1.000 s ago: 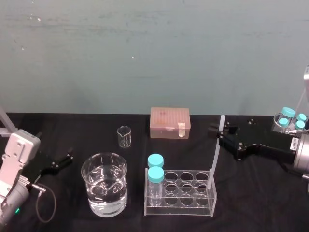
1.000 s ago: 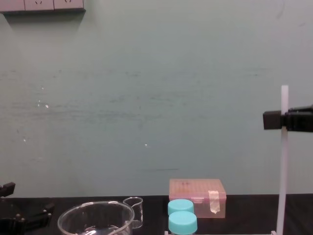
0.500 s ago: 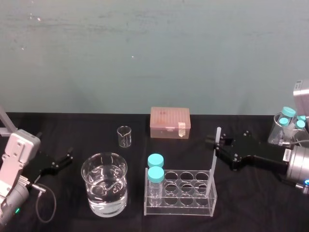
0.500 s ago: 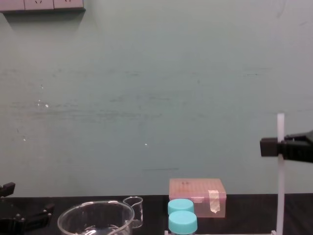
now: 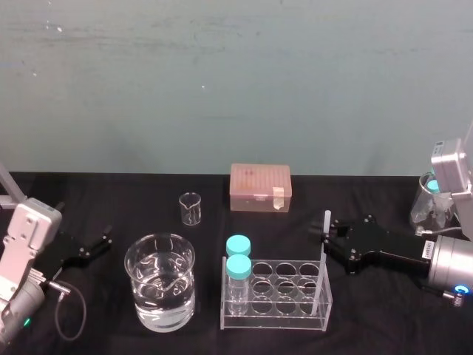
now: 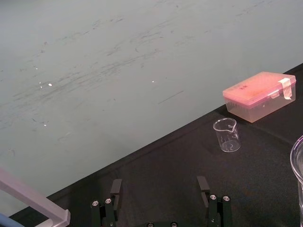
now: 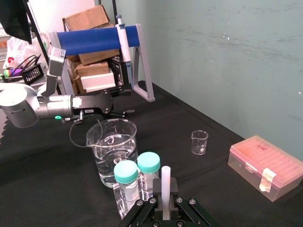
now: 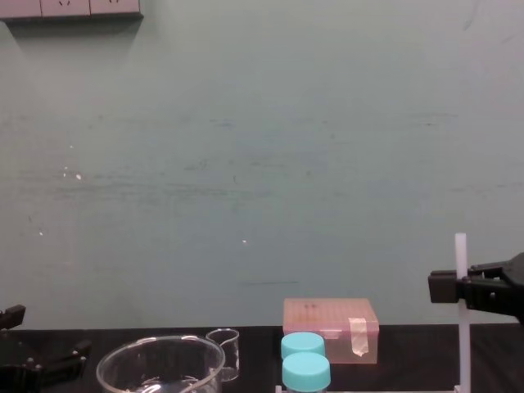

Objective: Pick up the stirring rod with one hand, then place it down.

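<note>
The black two-fingered right gripper (image 5: 324, 235) is closed narrowly on the long, thin, white translucent stirring rod (image 5: 322, 259), which passes straight between its fingers. The rod's long axis stands close to upright, at right angles to the gripper's forward reach. A short stub sticks up above the fingers, and most of the length hangs below them. That lower part drops into the right-hand column of the clear plastic tube rack (image 5: 273, 322), directly beneath the fingertips. So setting the rod down looks like a matter of lowering or letting go along that same upright line. The black left gripper (image 6: 161, 189) lies well apart on the far side of the rack, resting low with its fingers spread wide, so the right arm is plainly the nearer one. The chest view shows the rod (image 8: 461, 311) plumb in the right gripper (image 8: 458, 288), but not its foot. The head view shows the rack cell under the grip, though not whether the tip touches the rack's floor. The right wrist view shows the rod's blunt top (image 7: 165, 182) seated between the pads, with two blue-capped clear bottles (image 7: 138, 170) just beside it.
</note>
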Tool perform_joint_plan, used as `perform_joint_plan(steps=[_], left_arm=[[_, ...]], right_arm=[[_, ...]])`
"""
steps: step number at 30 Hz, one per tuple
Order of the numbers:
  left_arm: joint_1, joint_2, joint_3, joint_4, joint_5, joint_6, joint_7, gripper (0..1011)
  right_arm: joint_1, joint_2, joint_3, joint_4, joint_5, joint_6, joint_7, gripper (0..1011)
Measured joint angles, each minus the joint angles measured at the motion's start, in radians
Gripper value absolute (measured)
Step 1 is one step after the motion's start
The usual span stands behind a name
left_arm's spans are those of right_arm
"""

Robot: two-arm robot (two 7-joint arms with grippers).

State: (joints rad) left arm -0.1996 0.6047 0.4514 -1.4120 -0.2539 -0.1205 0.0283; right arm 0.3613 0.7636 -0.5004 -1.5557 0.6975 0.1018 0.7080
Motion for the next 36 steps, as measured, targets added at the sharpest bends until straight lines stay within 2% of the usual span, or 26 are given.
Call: perform_joint_plan(steps=[9,28,30,31,34,35,36], left_arm=[[0.000,0.000,0.000,0.000,0.000,0.000,0.000,1005],[0.000,0.000,0.000,0.000,0.000,0.000,0.000,1005],[0.000,0.000,0.000,0.000,0.000,0.000,0.000,1005],[0.000,0.000,0.000,0.000,0.000,0.000,0.000,1005],[0.000,0.000,0.000,0.000,0.000,0.000,0.000,1005],[0.000,0.000,0.000,0.000,0.000,0.000,0.000,1005],[0.000,0.000,0.000,0.000,0.000,0.000,0.000,1005]], right_arm=[[0.012,-0.014,-0.010,0.023,-0.009,0.018,0.005,71],[0.010,-0.012,-0.008,0.020,-0.009,0.013,0.004,77],[0.010,-0.012,-0.008,0.020,-0.009,0.013,0.004,110],[0.010,-0.012,-0.008,0.019,-0.009,0.013,0.004,171],[0.010,-0.012,-0.008,0.019,-0.009,0.013,0.004,226],[0.010,-0.012,-0.008,0.019,-0.008,0.012,0.004,287],[0.010,-0.012,-0.008,0.019,-0.008,0.012,0.004,299]])
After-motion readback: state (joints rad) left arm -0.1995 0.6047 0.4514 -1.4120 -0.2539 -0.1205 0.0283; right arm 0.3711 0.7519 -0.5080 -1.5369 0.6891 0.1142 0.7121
